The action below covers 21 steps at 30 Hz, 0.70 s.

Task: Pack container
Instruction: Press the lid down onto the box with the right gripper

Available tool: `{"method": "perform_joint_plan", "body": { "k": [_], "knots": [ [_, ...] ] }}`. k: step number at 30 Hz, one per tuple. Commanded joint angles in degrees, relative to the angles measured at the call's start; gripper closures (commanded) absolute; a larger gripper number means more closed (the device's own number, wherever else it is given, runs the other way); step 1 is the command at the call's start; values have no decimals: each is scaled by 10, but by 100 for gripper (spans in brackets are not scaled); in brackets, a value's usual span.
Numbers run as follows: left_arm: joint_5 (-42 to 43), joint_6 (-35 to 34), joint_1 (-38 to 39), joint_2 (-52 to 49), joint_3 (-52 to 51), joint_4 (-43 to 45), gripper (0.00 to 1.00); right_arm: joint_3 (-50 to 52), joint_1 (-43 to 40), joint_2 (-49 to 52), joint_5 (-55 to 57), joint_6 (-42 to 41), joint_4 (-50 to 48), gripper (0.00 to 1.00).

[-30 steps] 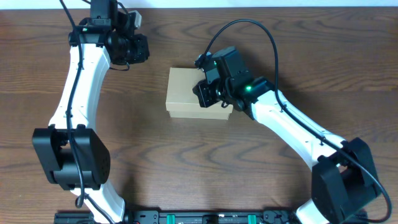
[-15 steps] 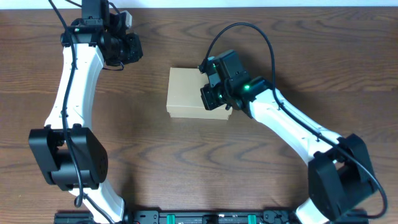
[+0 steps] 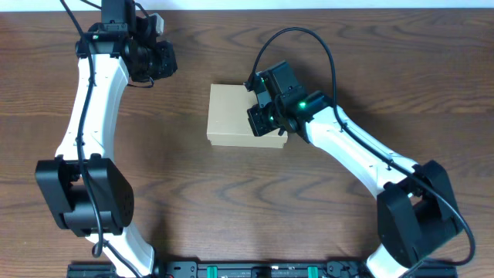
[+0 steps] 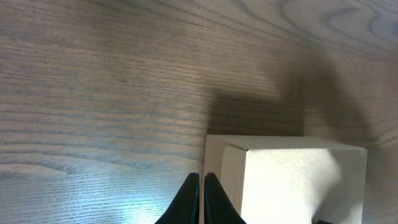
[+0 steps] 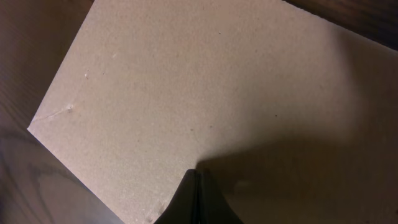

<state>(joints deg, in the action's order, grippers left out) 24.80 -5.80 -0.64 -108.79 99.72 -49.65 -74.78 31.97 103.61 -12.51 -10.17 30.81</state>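
The container (image 3: 231, 116) is a plain tan cardboard box lying mid-table with its lid down flat. My right gripper (image 3: 261, 120) is over the box's right end, shut and holding nothing. In the right wrist view the lid (image 5: 186, 81) fills most of the frame, and the closed fingertips (image 5: 196, 173) point down at it, on or just above the cardboard. My left gripper (image 3: 154, 62) hangs to the far left of the box, apart from it, shut and empty. In the left wrist view its closed tips (image 4: 202, 178) line up with the box's (image 4: 298, 186) near edge.
The dark wooden tabletop (image 3: 370, 69) runs all round the box. A black rail (image 3: 247, 270) lies along the front edge between the two arm bases. A pale strip (image 3: 309, 4) marks the table's far edge.
My left gripper has drawn a little to the left, away from the box. My right gripper has shifted slightly over the box's right end. Both stay shut.
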Motion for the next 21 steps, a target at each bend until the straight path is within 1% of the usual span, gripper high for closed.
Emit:
{"method": "perform_joint_plan", "body": {
  "k": [1, 11, 21],
  "knots": [
    [-8, -2, -2, 14, 11, -2, 94, 14, 4, 28, 37, 6, 15, 99],
    [-8, -2, -2, 14, 11, 4, 95, 7, 4, 25, 12, 6, -13, 99],
    [-9, -2, -2, 39, 17, 5, 94, -81, 4, 16, -7, 12, -7, 99]
  ]
}}
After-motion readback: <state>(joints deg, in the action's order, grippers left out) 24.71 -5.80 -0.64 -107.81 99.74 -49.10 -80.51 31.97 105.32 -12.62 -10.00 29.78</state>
